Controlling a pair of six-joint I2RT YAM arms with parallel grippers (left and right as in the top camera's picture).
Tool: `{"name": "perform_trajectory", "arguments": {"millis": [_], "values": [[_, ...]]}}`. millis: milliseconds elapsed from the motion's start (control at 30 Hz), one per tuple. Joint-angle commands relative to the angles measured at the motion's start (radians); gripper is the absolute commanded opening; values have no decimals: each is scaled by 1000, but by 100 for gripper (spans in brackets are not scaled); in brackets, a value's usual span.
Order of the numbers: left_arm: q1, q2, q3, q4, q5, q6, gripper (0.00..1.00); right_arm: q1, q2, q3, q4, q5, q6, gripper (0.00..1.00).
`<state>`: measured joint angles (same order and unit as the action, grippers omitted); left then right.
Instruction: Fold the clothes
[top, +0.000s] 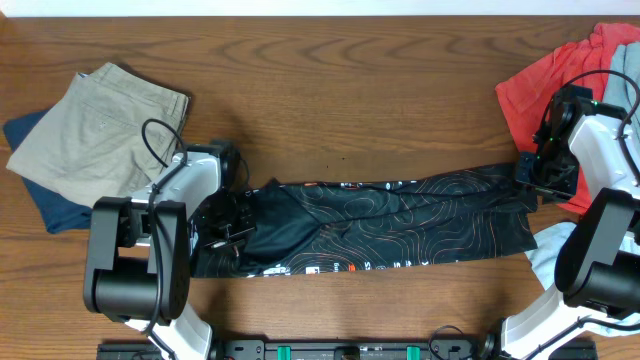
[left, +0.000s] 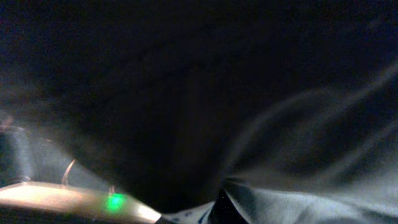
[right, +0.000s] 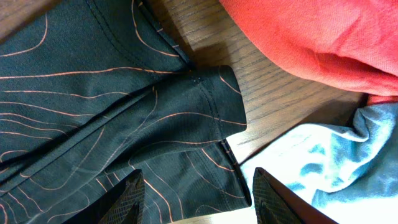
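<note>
The black jersey lies in a long band across the mid worktop. The left hand is buried in its left end, and I cannot tell its grip. The right hand gapes wide over the right end. With the red shirt just beside it, closing could snag that too.

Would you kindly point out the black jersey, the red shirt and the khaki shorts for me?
black jersey (top: 400, 215), overhead view, middle of its patterned fabric.
red shirt (top: 528, 80), overhead view, its left portion.
khaki shorts (top: 95, 130), overhead view, centre of the cloth.
</note>
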<state>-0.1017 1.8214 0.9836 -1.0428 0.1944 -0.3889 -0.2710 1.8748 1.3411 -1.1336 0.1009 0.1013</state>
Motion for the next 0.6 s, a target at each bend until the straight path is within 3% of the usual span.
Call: {"name": "perform_trajectory", "arguments": {"millis": [0,267,567], "values": [[12,-18,67,-54,-78,2,6,-5,-3,-3,-3,-4,-10,54],[18,-79,143,-139,-217,1,6,-5,-3,-3,-3,-3,-10,54],[45,-90,142,-151,-263,-6,6,-5,-3,-3,-4,-4,-10,55]]}}
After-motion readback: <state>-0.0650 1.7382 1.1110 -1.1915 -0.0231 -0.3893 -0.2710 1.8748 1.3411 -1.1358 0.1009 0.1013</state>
